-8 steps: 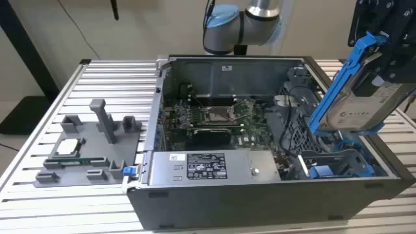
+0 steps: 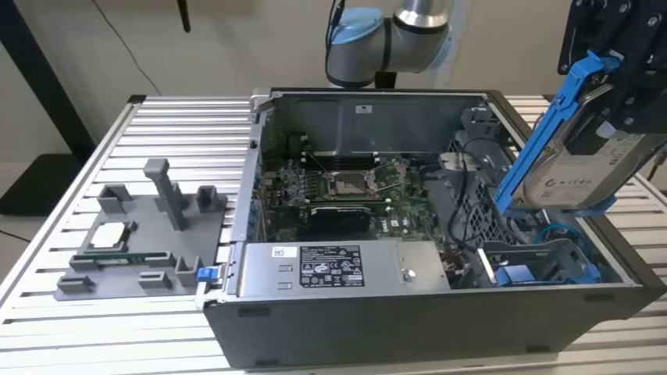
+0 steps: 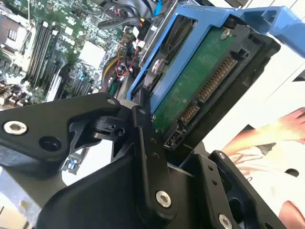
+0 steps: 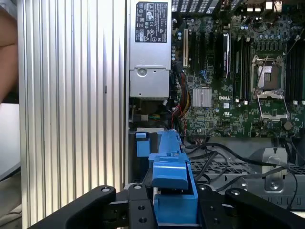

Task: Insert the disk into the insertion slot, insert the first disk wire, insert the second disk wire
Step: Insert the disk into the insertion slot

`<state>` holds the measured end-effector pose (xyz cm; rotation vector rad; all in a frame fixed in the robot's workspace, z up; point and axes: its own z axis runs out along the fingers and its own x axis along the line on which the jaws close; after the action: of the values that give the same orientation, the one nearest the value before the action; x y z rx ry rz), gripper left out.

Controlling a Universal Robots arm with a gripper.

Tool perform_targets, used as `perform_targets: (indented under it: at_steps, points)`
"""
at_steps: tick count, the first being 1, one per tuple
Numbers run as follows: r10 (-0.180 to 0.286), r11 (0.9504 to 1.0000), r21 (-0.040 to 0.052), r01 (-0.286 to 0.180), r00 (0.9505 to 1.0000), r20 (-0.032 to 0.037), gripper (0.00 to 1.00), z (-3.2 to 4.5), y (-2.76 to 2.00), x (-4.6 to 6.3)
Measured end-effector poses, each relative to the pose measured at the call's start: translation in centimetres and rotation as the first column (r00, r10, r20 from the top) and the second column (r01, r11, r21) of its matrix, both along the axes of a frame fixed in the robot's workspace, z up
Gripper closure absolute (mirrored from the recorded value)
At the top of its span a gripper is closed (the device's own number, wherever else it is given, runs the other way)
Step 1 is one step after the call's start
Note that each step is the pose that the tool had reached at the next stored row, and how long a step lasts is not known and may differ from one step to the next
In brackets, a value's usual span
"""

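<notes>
In the exterior view the disk (image 2: pixel 579 176), silver-grey with a white label in a bright blue carrier, hangs tilted above the open computer case's (image 2: pixel 417 312) right end. My black gripper (image 2: pixel 615 117) is shut on its upper part. Below it sits the insertion slot (image 2: pixel 542 266), a grey bay with blue tabs, apart from the disk. The second wrist view shows the disk's green board and connectors (image 3: pixel 200 81) between my gripper's (image 3: pixel 183 143) fingers (image 3: pixel 147 157). The blue carrier (image 4: pixel 171 176) sits in my gripper (image 4: pixel 171 207) in the first wrist view. Black cables (image 4: pixel 224 157) lie loose by the bay.
The grey power-supply box (image 2: pixel 333 269) fills the case's near side and the motherboard (image 2: pixel 344 183) lies behind it. A grey fixture plate (image 2: pixel 146 234) with small parts sits on the slatted table (image 2: pixel 62 312) at the exterior view's left. A person's hand (image 3: pixel 281 129) is close by.
</notes>
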<state>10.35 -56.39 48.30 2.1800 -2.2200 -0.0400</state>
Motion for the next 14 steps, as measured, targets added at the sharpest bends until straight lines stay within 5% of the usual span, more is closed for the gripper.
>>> perform_targets:
  at_steps: [6,14]
  points:
    - [0.0,1.0,-0.0001,0.0,1.0,0.0049,1.0,-0.3,-0.01,0.0]
    - [0.0,1.0,-0.0001,0.0,0.9997,0.0253,1.0,-1.37,-0.06,0.0]
